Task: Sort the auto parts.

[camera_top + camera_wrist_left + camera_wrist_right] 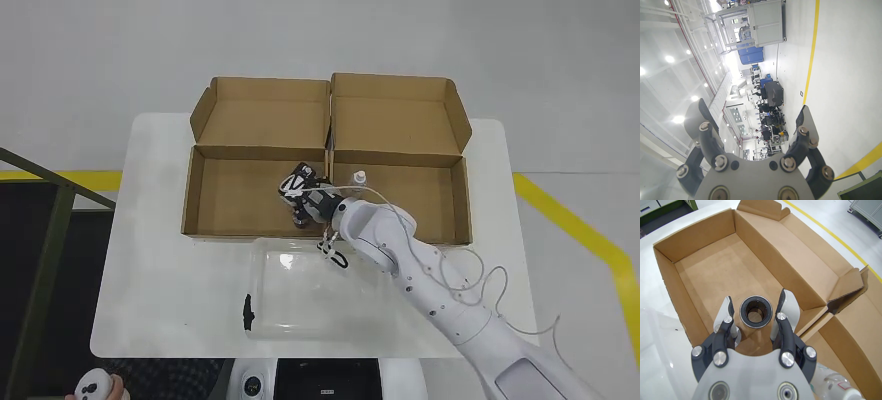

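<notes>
Evidently our right gripper hangs spread astride the upright black bearing sleeve, not touching it, since we judge the part already delivered at the 3 o'clock end of the cardboard box.

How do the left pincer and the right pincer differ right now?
The right pincer points down into a cardboard box; the left pincer points off into the room. The right pincer straddles a cylindrical bushing; the left pincer straddles nothing. Both are open.
</notes>
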Motion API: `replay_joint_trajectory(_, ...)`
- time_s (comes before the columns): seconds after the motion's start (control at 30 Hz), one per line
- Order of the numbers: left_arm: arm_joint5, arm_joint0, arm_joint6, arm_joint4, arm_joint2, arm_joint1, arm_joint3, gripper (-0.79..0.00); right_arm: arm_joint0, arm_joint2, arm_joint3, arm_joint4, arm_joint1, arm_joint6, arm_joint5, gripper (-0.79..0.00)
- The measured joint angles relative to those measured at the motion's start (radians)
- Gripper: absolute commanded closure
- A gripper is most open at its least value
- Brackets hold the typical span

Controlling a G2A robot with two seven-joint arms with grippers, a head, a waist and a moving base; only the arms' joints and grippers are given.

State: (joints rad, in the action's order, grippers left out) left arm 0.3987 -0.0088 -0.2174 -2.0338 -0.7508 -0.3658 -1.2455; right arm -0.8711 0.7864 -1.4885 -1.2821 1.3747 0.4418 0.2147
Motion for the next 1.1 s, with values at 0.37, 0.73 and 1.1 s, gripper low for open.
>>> replay_joint_trajectory(0.37,0.0,0.0,0.0,0.0,0.0,0.0,0.0,-0.785,-0.112,0.091,-0.22,-0.054,-0.03,-0.037,0.067,-0.57)
replay_joint_trajectory(0.73,0.0,0.0,0.0,0.0,0.0,0.0,0.0,-0.785,-0.309,0.264,-0.418,-0.095,-0.08,-0.162,0.187,-0.622)
replay_joint_trajectory(1.1,0.0,0.0,0.0,0.0,0.0,0.0,0.0,-0.785,-0.521,0.497,-0.512,-0.137,-0.129,-0.365,0.31,-0.705)
